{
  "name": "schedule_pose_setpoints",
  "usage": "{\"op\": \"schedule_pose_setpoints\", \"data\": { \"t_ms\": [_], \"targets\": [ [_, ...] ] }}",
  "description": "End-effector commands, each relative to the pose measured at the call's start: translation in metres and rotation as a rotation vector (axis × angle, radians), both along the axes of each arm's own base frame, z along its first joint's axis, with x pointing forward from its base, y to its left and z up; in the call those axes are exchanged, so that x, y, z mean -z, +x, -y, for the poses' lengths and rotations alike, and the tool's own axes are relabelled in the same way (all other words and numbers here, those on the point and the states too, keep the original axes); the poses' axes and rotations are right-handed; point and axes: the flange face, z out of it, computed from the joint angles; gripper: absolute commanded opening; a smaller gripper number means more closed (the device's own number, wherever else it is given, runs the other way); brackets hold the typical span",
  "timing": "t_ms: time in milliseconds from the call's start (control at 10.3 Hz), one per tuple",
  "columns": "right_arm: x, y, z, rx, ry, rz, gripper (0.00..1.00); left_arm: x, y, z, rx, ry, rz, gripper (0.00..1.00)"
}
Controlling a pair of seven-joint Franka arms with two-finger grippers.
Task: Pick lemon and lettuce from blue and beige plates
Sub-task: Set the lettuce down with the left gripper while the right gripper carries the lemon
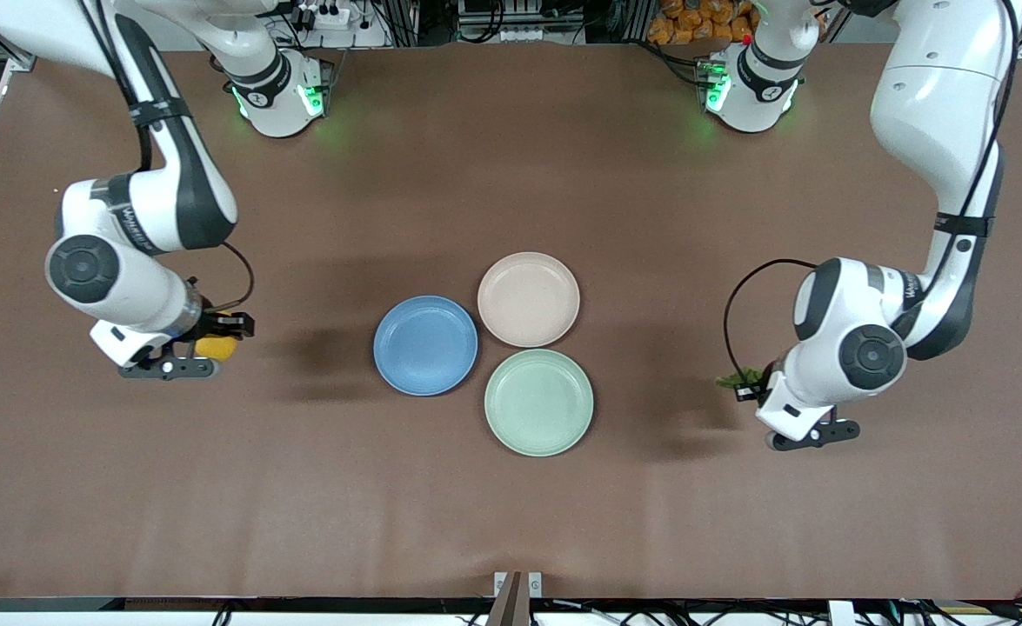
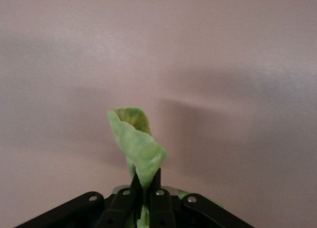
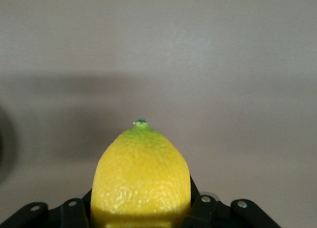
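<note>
The right gripper (image 1: 219, 341) is clamped on the lemon (image 1: 215, 347) over the table's right-arm end. The left gripper (image 1: 747, 382) pinches the lettuce (image 1: 735, 378) over the left-arm end. The blue plate (image 1: 425, 345) and beige plate (image 1: 528, 299) sit mid-table.

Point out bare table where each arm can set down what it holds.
Bare cloth lies under the right end effector with the lemon, and under the left end effector with the lettuce. Crowded: three touching plates mid-table.

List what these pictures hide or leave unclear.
- Lemon: right wrist view cuts off its lower end; front view shows a sliver beside the right gripper.
- Lettuce: front view hides most beneath the left gripper.
- Plates: outside both wrist views.
</note>
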Motion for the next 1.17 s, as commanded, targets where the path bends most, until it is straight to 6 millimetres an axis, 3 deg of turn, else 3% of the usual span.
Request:
{"op": "schedule_pose_setpoints", "data": {
  "t_ms": [0,97,291,388,874,1068],
  "targets": [
    [0.018,-0.021,0.04,-0.049,0.028,0.018,0.09,0.001,-0.006,0.002,0.039,-0.006,-0.023,1.0],
    [0.032,-0.027,0.058,-0.057,0.026,0.021,0.09,0.008,-0.015,0.003,0.031,-0.002,-0.045,1.0],
    [0.06,-0.039,0.07,-0.059,0.026,0.034,0.09,0.005,-0.047,0.004,0.019,0.009,-0.084,1.0],
    [0.074,-0.045,0.073,-0.056,0.026,0.037,0.09,0.001,-0.067,-0.008,0.003,0.009,-0.096,1.0],
    [0.137,-0.047,0.063,-0.083,0.034,0.064,0.11,-0.049,-0.115,0.008,-0.009,-0.03,-0.06,1.0],
    [0.152,-0.047,0.062,-0.086,0.036,0.068,0.15,-0.087,-0.13,0.012,0.014,-0.019,-0.008,1.0]
  ]
}}
